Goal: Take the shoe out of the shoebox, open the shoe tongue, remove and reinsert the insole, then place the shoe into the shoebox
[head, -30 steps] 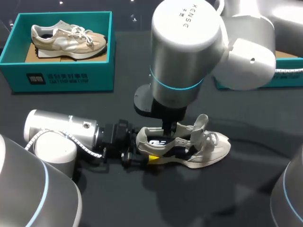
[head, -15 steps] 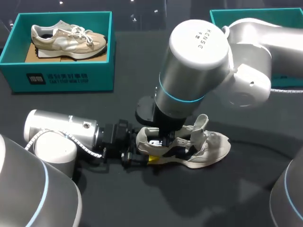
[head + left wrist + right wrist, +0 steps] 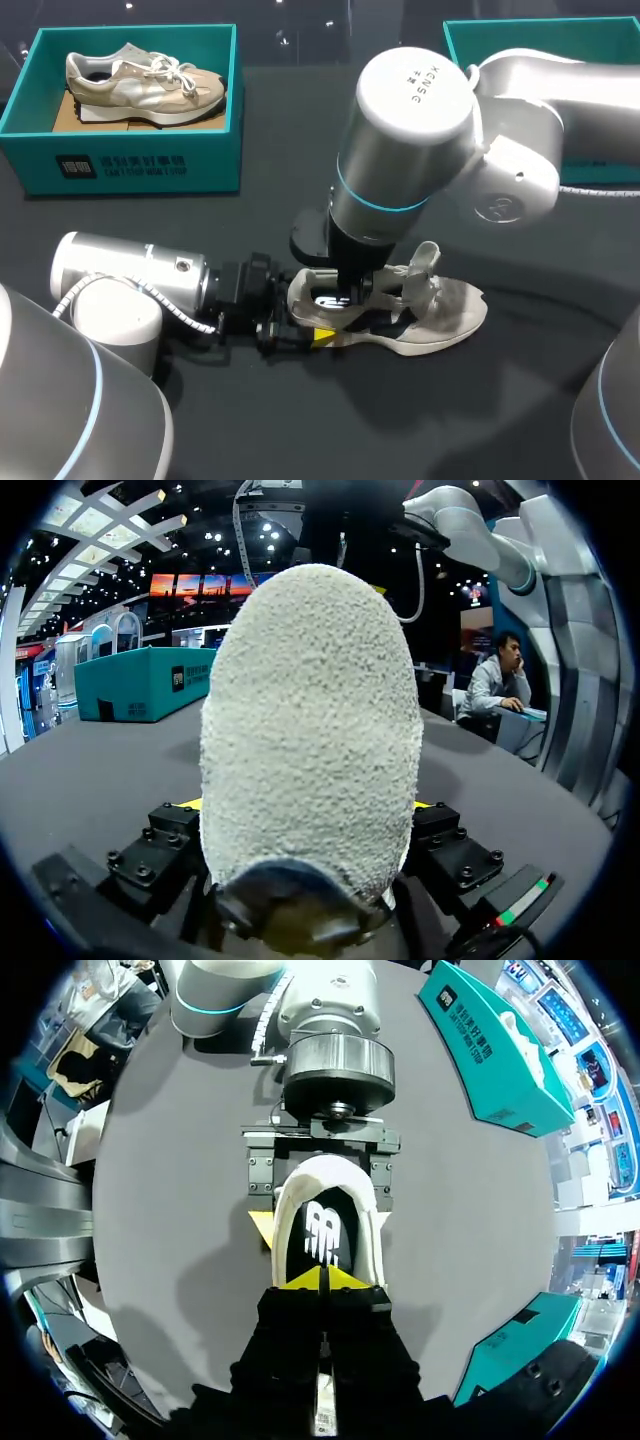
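Slip risk: right gripper (image 3: 325, 1278), yellow tips closed together on the black printed insole (image 3: 322, 1240), could lift empty or drag the cream mesh sneaker (image 3: 440, 315), on the dark table (image 3: 300, 430), from the left gripper (image 3: 298, 322) clamping its heel

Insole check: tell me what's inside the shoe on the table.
A black insole lies in the shoe; the right gripper hides its forward part.

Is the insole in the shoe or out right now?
In. The black insole lies inside the shoe, just ahead of the right gripper.
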You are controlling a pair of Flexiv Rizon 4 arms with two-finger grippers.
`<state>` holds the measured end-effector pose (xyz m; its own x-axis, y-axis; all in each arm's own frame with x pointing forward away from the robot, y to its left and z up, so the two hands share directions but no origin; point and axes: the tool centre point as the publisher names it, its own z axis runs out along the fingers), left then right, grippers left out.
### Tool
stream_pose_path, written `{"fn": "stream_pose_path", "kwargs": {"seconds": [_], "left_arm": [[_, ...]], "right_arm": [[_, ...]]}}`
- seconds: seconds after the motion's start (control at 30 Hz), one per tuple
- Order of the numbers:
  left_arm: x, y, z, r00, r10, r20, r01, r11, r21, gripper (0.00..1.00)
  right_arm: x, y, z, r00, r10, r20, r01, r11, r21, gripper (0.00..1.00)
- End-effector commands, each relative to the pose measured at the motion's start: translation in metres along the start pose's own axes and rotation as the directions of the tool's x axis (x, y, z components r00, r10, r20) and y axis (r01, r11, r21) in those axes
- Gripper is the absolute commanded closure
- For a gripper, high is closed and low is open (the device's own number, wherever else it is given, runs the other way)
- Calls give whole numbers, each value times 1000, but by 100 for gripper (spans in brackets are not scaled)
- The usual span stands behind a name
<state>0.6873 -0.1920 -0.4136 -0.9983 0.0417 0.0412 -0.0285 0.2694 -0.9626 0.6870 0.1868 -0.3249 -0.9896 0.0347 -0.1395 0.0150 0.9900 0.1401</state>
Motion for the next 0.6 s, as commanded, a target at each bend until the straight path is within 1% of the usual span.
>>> {"fn": "stream_pose_path", "kwargs": {"seconds": [0.03,0.1,0.37,0.6], "left_arm": [[1,1,0,1000,0,0,0,1000,0,100],[1,1,0,1000,0,0,0,1000,0,100],[1,1,0,1000,0,0,0,1000,0,100],[1,1,0,1000,0,0,0,1000,0,100]], "right_arm": [[-6,4,16,1000,-10,-12,10,1000,3,100],[-8,0,22,1000,-1,-17,1,1000,13,100],[-15,-20,39,999,10,-35,-10,1000,10,100],[-21,-38,45,998,59,-21,-59,998,16,100]]}}
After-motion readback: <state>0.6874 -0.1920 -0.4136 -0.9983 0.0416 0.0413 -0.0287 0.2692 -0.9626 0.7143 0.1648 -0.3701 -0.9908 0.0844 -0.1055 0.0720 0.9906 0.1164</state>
